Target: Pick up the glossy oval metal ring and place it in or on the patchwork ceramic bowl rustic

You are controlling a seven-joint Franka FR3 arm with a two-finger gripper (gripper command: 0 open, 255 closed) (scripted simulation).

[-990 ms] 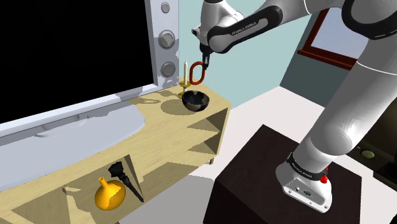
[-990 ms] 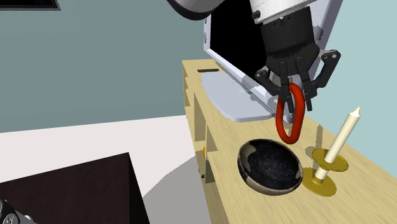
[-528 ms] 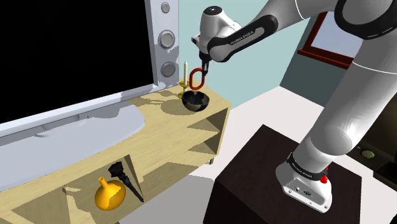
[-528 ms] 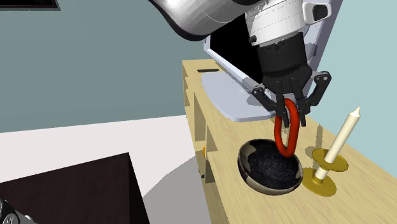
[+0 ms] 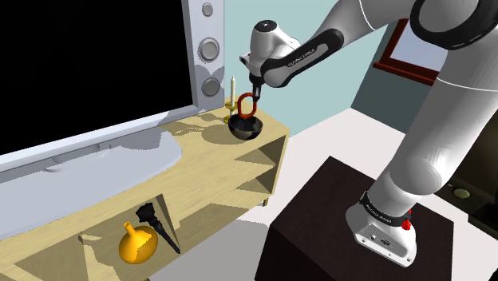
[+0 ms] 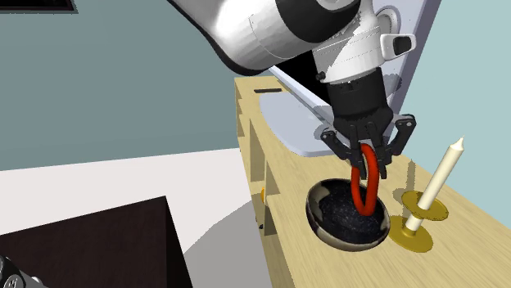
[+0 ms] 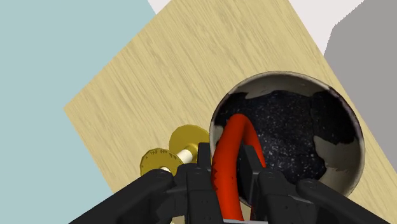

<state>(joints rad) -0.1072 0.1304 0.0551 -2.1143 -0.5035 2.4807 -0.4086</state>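
The red ring (image 6: pixel 365 182) hung upright from the gripper (image 6: pixel 366 158), whose fingers were clamped on its upper end. Its lower end dipped inside the bowl (image 6: pixel 321 222) directly beneath the gripper; whether it touched the dark speckled bottom could not be told. A candle (image 6: pixel 440 178) in a gold holder (image 6: pixel 413 238) stood just beside the bowl, on a wooden cabinet (image 6: pixel 299 266).

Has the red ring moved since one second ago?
Yes. The ring, held by the gripper, has come down: against the candle, its lower end now hangs inside the bowl instead of above it.
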